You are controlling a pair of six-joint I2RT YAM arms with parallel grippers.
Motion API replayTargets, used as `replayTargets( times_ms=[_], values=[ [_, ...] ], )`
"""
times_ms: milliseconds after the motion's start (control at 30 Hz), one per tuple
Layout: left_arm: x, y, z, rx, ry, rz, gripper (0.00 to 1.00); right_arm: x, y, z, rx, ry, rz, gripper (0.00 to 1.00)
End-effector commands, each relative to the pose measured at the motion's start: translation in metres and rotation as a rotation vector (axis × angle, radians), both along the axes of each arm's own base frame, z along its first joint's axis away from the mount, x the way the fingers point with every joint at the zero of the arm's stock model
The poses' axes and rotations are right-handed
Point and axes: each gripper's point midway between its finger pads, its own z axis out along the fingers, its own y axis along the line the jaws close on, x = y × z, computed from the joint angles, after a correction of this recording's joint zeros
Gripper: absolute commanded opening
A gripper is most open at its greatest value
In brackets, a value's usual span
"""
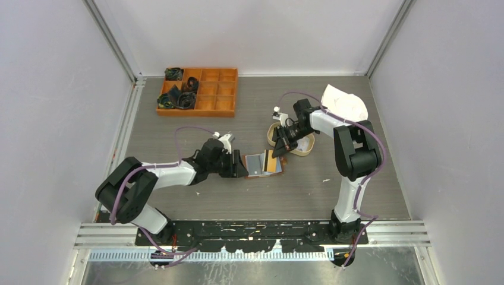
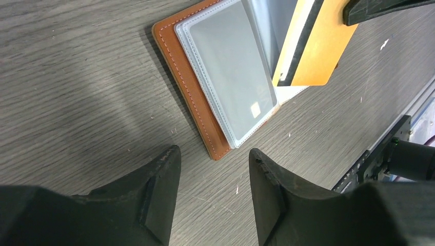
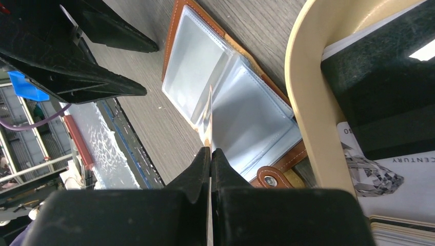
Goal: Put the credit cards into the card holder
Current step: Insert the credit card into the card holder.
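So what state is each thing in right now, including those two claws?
card holder: lying open on the table, sleeves showing.
orange card: gripped, tilted over the card holder.
right end effector: shut on the orange card.
left end effector: open, empty.
tray: holding a black card and others.
orange box: partly filled.

My left arm [image 1: 169, 173] stretched low rightward, left gripper [image 2: 214, 154] jaws apart, empty, my right arm [image 1: 350, 151] bent leftward, right gripper [image 3: 211, 151] clamped on a thin card [image 3: 209, 118].
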Motion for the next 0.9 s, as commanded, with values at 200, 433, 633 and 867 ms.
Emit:
replayTargets(
  times_ms=[200, 433, 633, 867],
  values=[
    [0.007, 0.012, 0.008, 0.074, -0.053, 0.008, 0.5, 0.002, 0.014, 0.005, 0.076, 0.052, -0.05, 0.01],
    [0.004, 0.026, 0.041, 0.059, -0.169, 0.023, 0.49, -0.002, 0.022, -0.001, 0.073, 0.057, -0.083, 0.01],
    [0.006, 0.019, 0.063, -0.001, -0.231, -0.004, 0.49, -0.006, 0.031, -0.004, 0.063, 0.061, -0.085, 0.01],
    [0.011, 0.01, 0.058, -0.009, -0.231, -0.031, 0.48, -0.001, 0.03, 0.021, 0.107, -0.004, -0.134, 0.01]
  ],
)
